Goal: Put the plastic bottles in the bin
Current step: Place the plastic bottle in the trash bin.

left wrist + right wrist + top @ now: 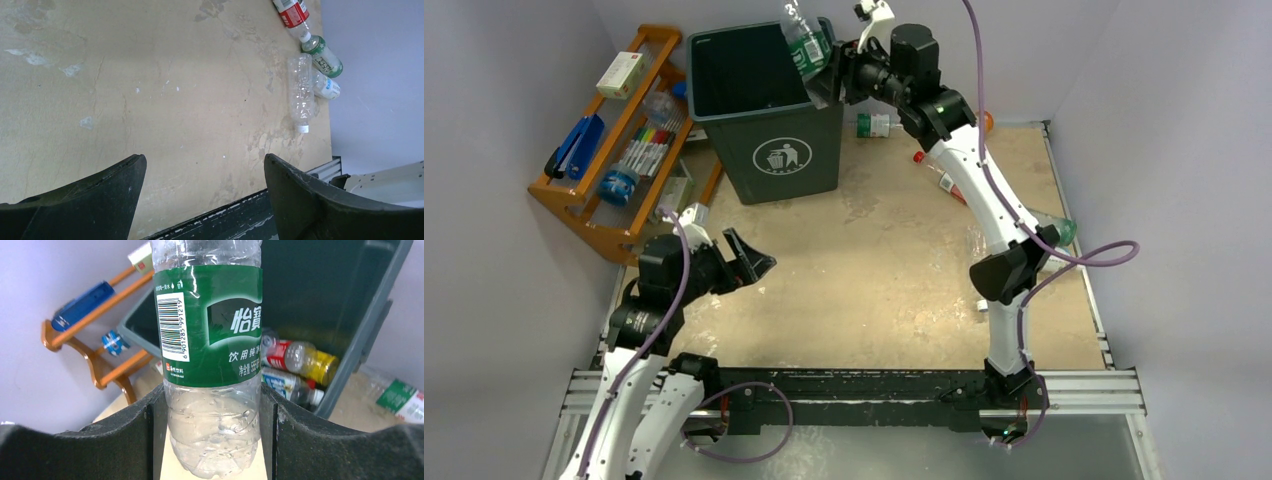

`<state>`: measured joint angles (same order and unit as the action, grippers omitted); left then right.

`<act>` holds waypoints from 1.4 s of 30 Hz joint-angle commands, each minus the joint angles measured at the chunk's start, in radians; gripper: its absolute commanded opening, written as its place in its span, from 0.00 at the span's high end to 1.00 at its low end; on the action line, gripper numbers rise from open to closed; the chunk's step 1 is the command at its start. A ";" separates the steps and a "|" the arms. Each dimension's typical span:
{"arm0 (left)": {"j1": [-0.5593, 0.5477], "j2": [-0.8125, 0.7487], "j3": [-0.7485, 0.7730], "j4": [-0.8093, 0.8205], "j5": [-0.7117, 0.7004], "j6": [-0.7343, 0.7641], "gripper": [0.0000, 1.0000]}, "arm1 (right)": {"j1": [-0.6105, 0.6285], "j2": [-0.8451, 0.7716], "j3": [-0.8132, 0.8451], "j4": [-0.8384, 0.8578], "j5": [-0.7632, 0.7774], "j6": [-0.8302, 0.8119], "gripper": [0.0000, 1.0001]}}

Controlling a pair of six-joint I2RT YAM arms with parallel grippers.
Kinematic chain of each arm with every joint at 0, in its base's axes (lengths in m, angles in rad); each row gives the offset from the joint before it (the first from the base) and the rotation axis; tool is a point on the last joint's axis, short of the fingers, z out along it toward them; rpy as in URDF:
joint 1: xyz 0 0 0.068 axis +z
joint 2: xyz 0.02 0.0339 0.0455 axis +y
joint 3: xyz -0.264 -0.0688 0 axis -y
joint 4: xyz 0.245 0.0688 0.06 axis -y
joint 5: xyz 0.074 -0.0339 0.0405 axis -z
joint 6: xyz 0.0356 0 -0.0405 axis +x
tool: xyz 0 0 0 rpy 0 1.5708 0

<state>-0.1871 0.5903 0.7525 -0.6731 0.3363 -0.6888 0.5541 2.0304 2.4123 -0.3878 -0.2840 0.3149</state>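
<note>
My right gripper [829,70] is shut on a clear bottle with a green label [804,45], holding it at the right rim of the dark green bin [769,150]. In the right wrist view the fingers [150,430] press both sides of the bottle [212,340] near its base, and the open bin [370,315] lies just behind it with several bottles [295,357] inside. My left gripper [749,262] hangs open and empty over the table's left side. The left wrist view shows several bottles [301,92] lying by the right wall, far from the left gripper [205,165].
An orange wooden rack [614,150] with markers and boxes stands left of the bin. Loose bottles lie right of the bin [876,124], behind my right arm [934,170] and by the right wall [1059,230]. A metal rail [1074,385] runs along the near edge.
</note>
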 commanded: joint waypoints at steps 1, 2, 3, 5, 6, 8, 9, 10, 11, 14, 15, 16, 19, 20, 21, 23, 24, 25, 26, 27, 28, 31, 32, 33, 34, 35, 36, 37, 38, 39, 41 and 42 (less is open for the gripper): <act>-0.006 -0.030 0.010 -0.019 -0.007 -0.014 0.12 | -0.005 -0.001 0.029 0.226 -0.029 0.039 0.46; -0.006 -0.032 0.016 -0.026 -0.009 -0.014 0.12 | -0.005 0.007 0.029 0.246 -0.029 0.044 0.46; -0.006 -0.035 0.021 -0.030 -0.009 -0.014 0.12 | -0.008 0.014 0.030 0.266 -0.029 0.049 0.46; -0.006 -0.038 0.032 -0.037 -0.009 -0.016 0.12 | -0.009 0.031 0.025 0.309 -0.027 0.060 0.46; -0.006 -0.038 0.036 -0.040 -0.009 -0.017 0.12 | -0.010 0.037 0.020 0.333 -0.026 0.067 0.46; -0.006 -0.040 0.045 -0.047 -0.010 -0.018 0.12 | -0.011 0.055 0.014 0.387 -0.026 0.079 0.45; -0.006 -0.042 0.050 -0.052 -0.011 -0.017 0.12 | -0.011 0.065 0.015 0.406 -0.027 0.084 0.45; -0.006 -0.043 0.055 -0.056 -0.011 -0.017 0.12 | -0.011 0.078 0.018 0.426 -0.031 0.090 0.45; -0.006 -0.045 0.059 -0.058 -0.010 -0.017 0.12 | -0.013 0.091 0.022 0.447 -0.036 0.097 0.44; -0.006 -0.046 0.072 -0.072 -0.015 -0.015 0.12 | -0.014 0.141 0.058 0.491 -0.046 0.116 0.43; -0.006 -0.046 0.078 -0.078 -0.017 -0.014 0.12 | -0.013 0.162 0.081 0.496 -0.049 0.122 0.41; -0.006 -0.047 0.083 -0.081 -0.017 -0.013 0.12 | -0.016 0.181 0.108 0.494 -0.052 0.127 0.40; -0.006 -0.045 0.093 -0.088 -0.019 -0.012 0.12 | -0.024 0.227 0.159 0.495 -0.064 0.151 0.21; -0.006 -0.043 0.095 -0.087 -0.019 -0.010 0.12 | -0.027 0.231 0.164 0.496 -0.068 0.155 0.17; -0.006 -0.043 0.097 -0.086 -0.020 -0.011 0.12 | -0.030 0.231 0.160 0.496 -0.068 0.158 0.14; -0.006 -0.037 0.099 -0.085 -0.020 -0.009 0.12 | -0.035 0.211 0.137 0.502 -0.067 0.156 0.08; -0.006 -0.036 0.099 -0.083 -0.020 -0.009 0.12 | -0.035 0.198 0.120 0.506 -0.066 0.152 0.05; -0.006 -0.033 0.100 -0.082 -0.020 -0.008 0.12 | -0.036 0.184 0.108 0.507 -0.063 0.147 0.02; -0.006 -0.031 0.102 -0.079 -0.020 -0.008 0.12 | -0.036 0.174 0.099 0.502 -0.063 0.140 0.00; -0.006 -0.030 0.103 -0.077 -0.019 -0.006 0.12 | -0.036 0.163 0.097 0.493 -0.063 0.134 0.00; -0.006 -0.025 0.105 -0.075 -0.019 -0.005 0.12 | -0.036 0.149 0.094 0.482 -0.062 0.128 0.00; -0.006 -0.002 0.120 -0.060 -0.012 -0.005 0.12 | -0.036 0.086 0.063 0.453 -0.052 0.106 0.00; -0.006 0.006 0.127 -0.054 -0.012 -0.004 0.12 | -0.036 0.060 0.047 0.442 -0.049 0.097 0.00; -0.006 0.016 0.132 -0.047 -0.010 -0.004 0.12 | -0.037 0.029 0.027 0.431 -0.049 0.086 0.00; -0.006 0.024 0.141 -0.040 -0.012 -0.005 0.12 | -0.036 -0.005 0.003 0.417 -0.044 0.075 0.00; -0.006 0.033 0.148 -0.033 -0.015 -0.007 0.12 | -0.036 -0.046 -0.024 0.402 -0.031 0.064 0.00; -0.006 0.041 0.155 -0.027 -0.015 -0.007 0.11 | -0.036 -0.089 -0.057 0.383 -0.015 0.051 0.00; -0.006 0.051 0.161 -0.015 -0.015 -0.010 0.11 | -0.036 -0.133 -0.093 0.366 0.002 0.041 0.00; -0.006 0.061 0.165 -0.011 -0.014 -0.009 0.11 | -0.036 -0.200 -0.139 0.352 0.022 0.030 0.00; -0.006 0.070 0.169 -0.003 -0.012 -0.008 0.11 | -0.037 -0.253 -0.189 0.335 0.040 0.019 0.00; -0.005 0.086 0.174 0.022 -0.006 -0.013 0.11 | -0.037 -0.356 -0.292 0.297 0.084 0.001 0.00; -0.006 0.093 0.176 0.035 -0.002 -0.016 0.11 | -0.036 -0.404 -0.347 0.277 0.105 -0.006 0.00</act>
<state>-0.1913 0.6621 0.8799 -0.7330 0.3252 -0.6956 0.5205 1.8305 2.1925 -0.0639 -0.2714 0.3729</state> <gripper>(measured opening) 0.883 0.998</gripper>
